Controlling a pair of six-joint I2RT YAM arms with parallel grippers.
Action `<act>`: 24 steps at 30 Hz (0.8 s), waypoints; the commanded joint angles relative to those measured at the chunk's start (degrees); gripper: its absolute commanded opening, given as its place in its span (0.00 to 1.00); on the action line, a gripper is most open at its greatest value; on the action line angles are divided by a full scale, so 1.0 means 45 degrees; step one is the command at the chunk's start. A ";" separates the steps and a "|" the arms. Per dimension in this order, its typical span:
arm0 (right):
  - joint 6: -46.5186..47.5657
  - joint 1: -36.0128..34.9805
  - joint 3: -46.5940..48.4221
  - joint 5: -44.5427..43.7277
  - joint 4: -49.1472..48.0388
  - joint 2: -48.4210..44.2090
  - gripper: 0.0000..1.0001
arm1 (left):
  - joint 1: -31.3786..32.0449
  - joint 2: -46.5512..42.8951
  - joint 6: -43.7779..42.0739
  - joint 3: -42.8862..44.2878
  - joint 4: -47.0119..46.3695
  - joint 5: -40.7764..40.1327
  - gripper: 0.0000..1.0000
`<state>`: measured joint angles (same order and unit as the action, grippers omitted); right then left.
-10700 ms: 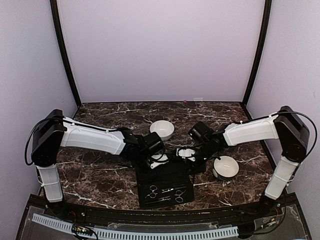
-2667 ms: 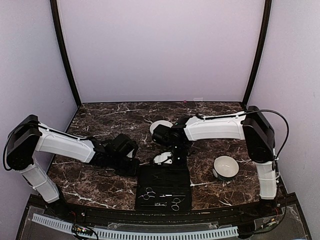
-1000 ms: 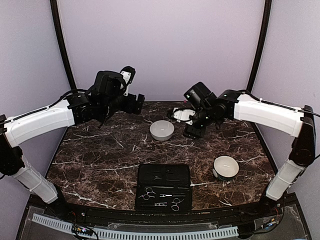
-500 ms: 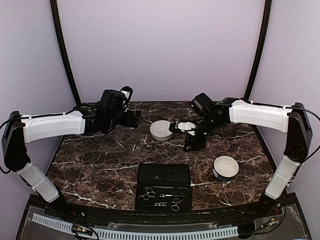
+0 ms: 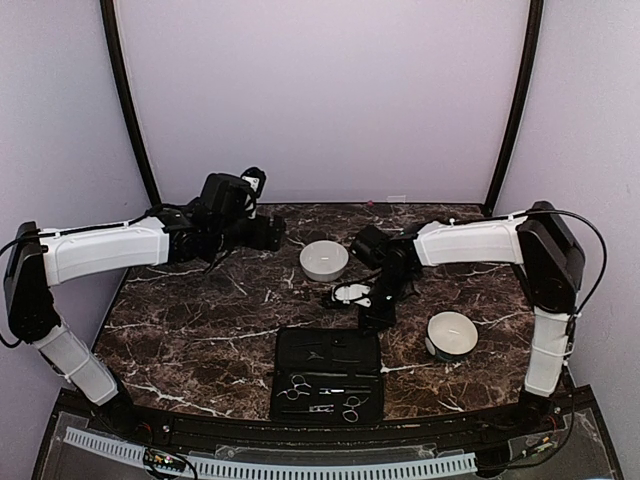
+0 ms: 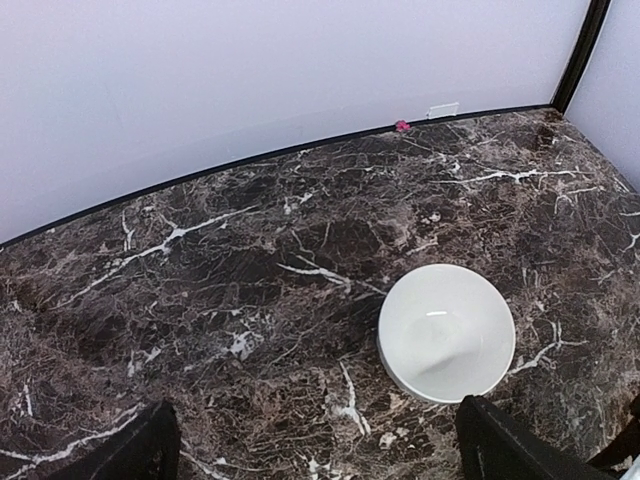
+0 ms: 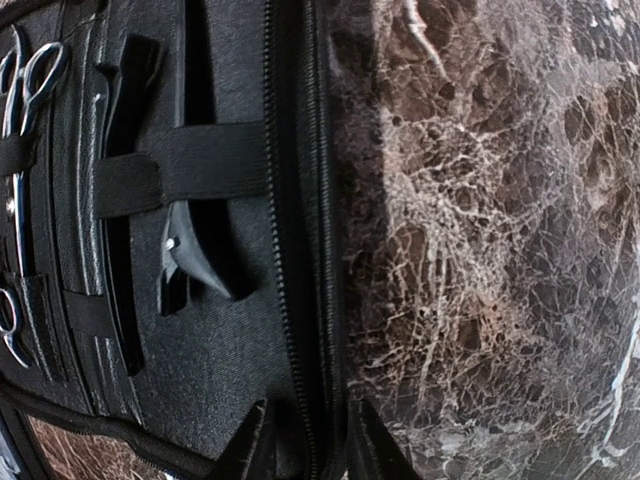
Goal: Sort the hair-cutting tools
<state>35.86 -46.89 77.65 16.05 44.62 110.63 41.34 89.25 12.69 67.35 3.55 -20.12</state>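
Observation:
The hair-cutting tools lie strapped in an opened black case (image 5: 328,372): silver scissors (image 5: 299,386) with ring handles, a second pair (image 5: 354,406), and slim black sticks (image 7: 112,210) under an elastic band. In the right wrist view, scissors (image 7: 27,82) show at the top left. My right gripper (image 5: 376,316) is down at the case's far right edge, and its fingers (image 7: 250,442) pinch the zipped rim (image 7: 305,300). My left gripper (image 5: 268,236) hangs open above the table's far left, holding nothing; its fingertips (image 6: 152,450) frame bare marble beside a white bowl (image 6: 446,332).
One white bowl (image 5: 324,260) stands behind the case, and another (image 5: 451,333) sits to its right. The dark marble table (image 5: 200,330) ends at a lilac back wall with black corner posts (image 5: 128,110). A white cable rail (image 5: 270,465) runs along the near edge.
My right arm has dropped from beside the far bowl down to the case's far edge, and its jaws have narrowed onto the zipped rim. The left arm has risen from the case to the far left.

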 commanded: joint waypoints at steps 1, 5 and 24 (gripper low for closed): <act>0.0005 -0.0126 0.0569 0.0225 0.0201 0.0318 0.18 | -0.0066 -0.0414 -0.0468 -0.0262 -0.0422 -0.0768 0.99; 0.0034 -0.0146 0.0774 0.0234 0.0329 0.0440 0.00 | -0.0051 -0.0492 -0.0068 -0.0203 -0.0113 -0.1844 0.99; -0.0370 -0.0040 0.1453 -0.2463 -0.0389 -0.2434 0.00 | -0.0066 -0.0341 -0.1917 -0.0165 -0.0267 0.2548 0.70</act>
<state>35.29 -47.31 84.23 8.62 46.30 104.29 41.25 86.17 4.64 65.32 0.93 -14.24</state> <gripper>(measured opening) 0.007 0.791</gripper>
